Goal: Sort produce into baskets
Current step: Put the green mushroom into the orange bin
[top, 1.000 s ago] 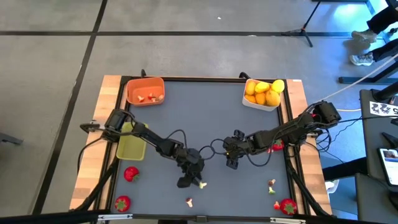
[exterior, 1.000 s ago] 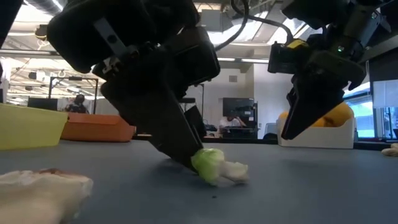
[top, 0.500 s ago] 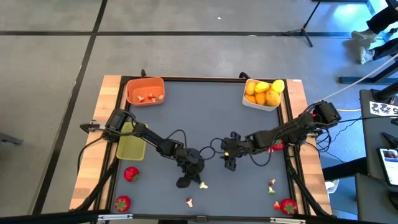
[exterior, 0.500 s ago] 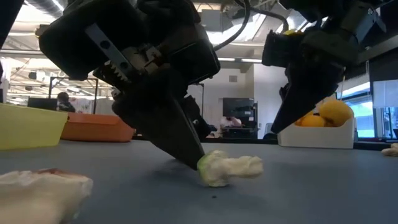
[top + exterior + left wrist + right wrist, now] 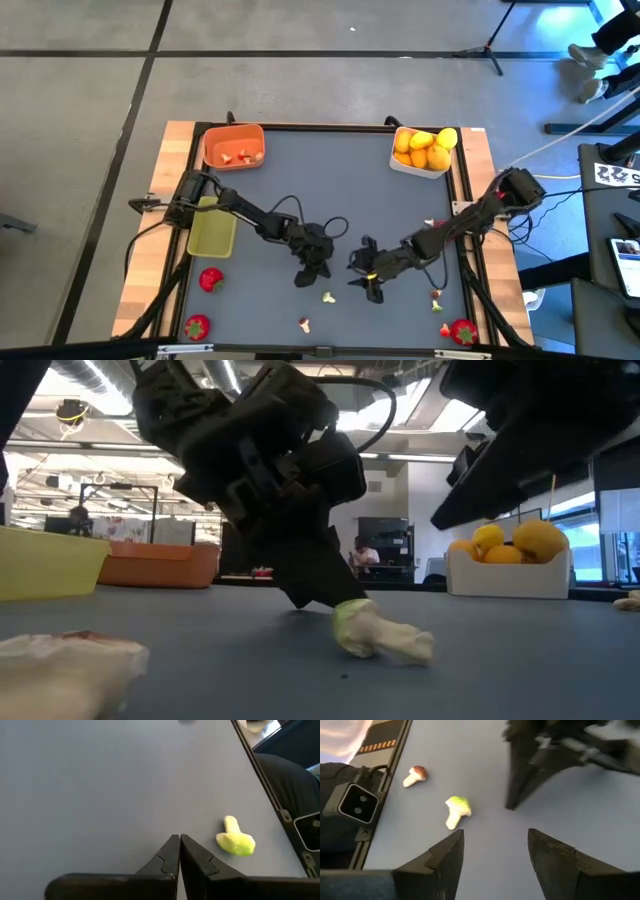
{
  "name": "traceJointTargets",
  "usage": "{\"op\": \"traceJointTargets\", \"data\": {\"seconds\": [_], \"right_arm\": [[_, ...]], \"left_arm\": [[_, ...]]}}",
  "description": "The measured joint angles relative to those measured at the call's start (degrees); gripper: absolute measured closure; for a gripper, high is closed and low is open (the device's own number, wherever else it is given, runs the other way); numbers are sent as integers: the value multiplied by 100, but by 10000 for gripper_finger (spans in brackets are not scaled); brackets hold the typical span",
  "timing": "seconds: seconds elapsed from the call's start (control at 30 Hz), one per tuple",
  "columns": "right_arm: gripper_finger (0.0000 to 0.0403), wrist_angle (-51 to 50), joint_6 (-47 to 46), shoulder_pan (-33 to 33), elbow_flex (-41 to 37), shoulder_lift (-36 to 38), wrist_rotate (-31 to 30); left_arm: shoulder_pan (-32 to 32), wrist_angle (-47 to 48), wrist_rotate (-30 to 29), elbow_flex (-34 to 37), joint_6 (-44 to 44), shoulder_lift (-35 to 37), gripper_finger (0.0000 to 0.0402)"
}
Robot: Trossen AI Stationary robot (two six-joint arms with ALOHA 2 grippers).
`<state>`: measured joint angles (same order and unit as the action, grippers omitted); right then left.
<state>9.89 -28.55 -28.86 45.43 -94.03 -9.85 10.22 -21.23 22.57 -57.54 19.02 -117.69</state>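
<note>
A small green-capped piece with a pale stem (image 5: 327,296) lies on its side on the grey table top. My left gripper (image 5: 304,279) is shut just on its far-left side. In the left wrist view the piece (image 5: 235,840) lies beside my shut fingertips (image 5: 179,840), apart from them. My right gripper (image 5: 372,290) hovers open to the right of the piece. Its wrist view shows the piece (image 5: 456,810) ahead, off to one side of the open fingers (image 5: 447,852). The orange basket (image 5: 233,146) holds small bits. The white basket (image 5: 422,150) holds yellow and orange fruits. The yellow-green basket (image 5: 211,230) stands at the left.
A brown-capped piece (image 5: 304,323) lies near the front edge, and more small bits (image 5: 438,298) lie at the right. Red strawberries lie at the front left (image 5: 210,279), (image 5: 197,325) and at the front right (image 5: 462,331). Cables loop between the two arms.
My right gripper has swung toward the table's near edge and turned, and now stands beside the green-capped piece. My left gripper has drawn back a little toward the far edge. The green-capped piece has shifted slightly and turned on the table; its stem still lies along the surface.
</note>
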Motion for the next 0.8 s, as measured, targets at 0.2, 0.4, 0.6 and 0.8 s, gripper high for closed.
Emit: {"op": "traceJointTargets", "data": {"seconds": [0.2,0.4,0.6,0.8], "right_arm": [[185,808,-43,-57,0,-577,199],[185,576,-253,-42,0,-642,204],[185,405,-253,-38,0,-637,219],[185,298,-283,-38,0,-637,302]], "left_arm": [[152,33,4,4,-265,75,393],[496,-152,48,2,-608,324,399],[429,-177,-20,4,-418,319,353],[586,-494,-313,2,-311,313,268]]}}
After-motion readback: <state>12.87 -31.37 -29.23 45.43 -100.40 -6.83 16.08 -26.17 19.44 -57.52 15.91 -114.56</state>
